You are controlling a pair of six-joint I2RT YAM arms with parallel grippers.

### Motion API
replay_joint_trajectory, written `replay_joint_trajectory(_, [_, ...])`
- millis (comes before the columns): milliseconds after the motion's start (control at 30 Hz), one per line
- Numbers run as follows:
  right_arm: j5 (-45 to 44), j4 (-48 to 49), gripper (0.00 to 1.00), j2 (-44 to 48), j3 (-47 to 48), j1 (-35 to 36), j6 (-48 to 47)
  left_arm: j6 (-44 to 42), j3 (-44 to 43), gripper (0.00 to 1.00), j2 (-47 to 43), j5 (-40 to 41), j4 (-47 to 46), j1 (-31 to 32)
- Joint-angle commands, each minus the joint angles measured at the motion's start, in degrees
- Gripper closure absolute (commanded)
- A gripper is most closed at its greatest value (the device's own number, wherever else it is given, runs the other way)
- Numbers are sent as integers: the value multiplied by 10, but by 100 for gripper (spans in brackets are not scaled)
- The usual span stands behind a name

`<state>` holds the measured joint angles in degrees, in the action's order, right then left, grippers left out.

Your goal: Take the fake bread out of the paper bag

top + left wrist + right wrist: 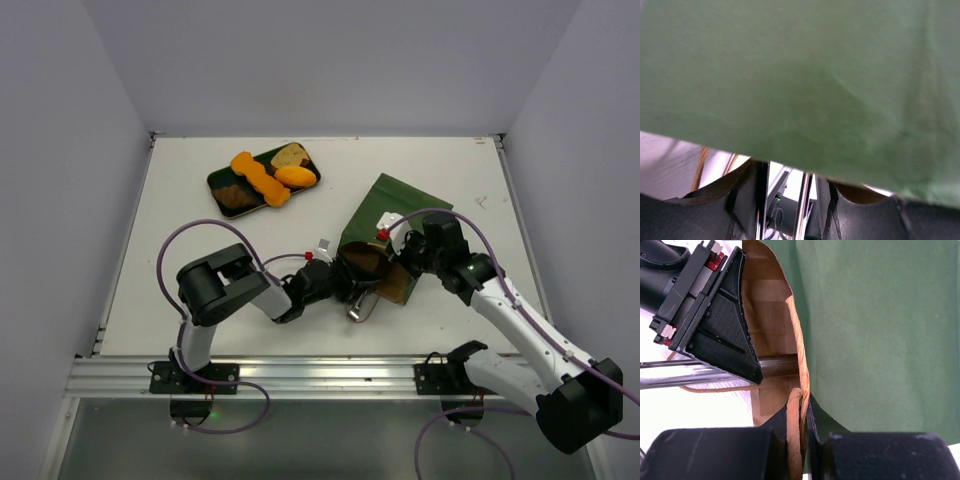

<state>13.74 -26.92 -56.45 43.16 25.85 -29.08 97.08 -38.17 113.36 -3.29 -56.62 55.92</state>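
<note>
The paper bag (pixel 392 212) lies on its side, dark green outside and brown inside, with its mouth (pixel 372 268) facing the near edge. My right gripper (pixel 402 256) is shut on the bag's rim and its string handle (pixel 796 340); in the right wrist view the gripper (pixel 804 412) pinches them together. My left gripper (pixel 352 284) is at the bag's mouth with its jaws apart and metal tongs between them; the green wall (pixel 800 75) fills its view. Fake bread pieces lie on the dark green tray (pixel 222 180): an orange twist (pixel 260 177), an orange roll (pixel 296 176), a brown slice (pixel 236 196). The bag's inside is mostly hidden.
The shiny metal tongs in my left gripper reach into the bag's mouth, also in the right wrist view (pixel 685 374). The aluminium rail (pixel 320 375) with the arm bases runs along the near edge. White walls close the table's left, back and right.
</note>
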Motion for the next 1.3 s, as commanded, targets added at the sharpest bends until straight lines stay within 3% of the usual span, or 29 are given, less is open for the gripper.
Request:
replay_joint_trajectory(0, [26,25,100,15,3,-1,9,14,-19,53,6,-2,-35,2])
replay_joint_trajectory(1267, [40,27,100,23,-5,-5,8,-7,-107,52,65,-102,-40,-37])
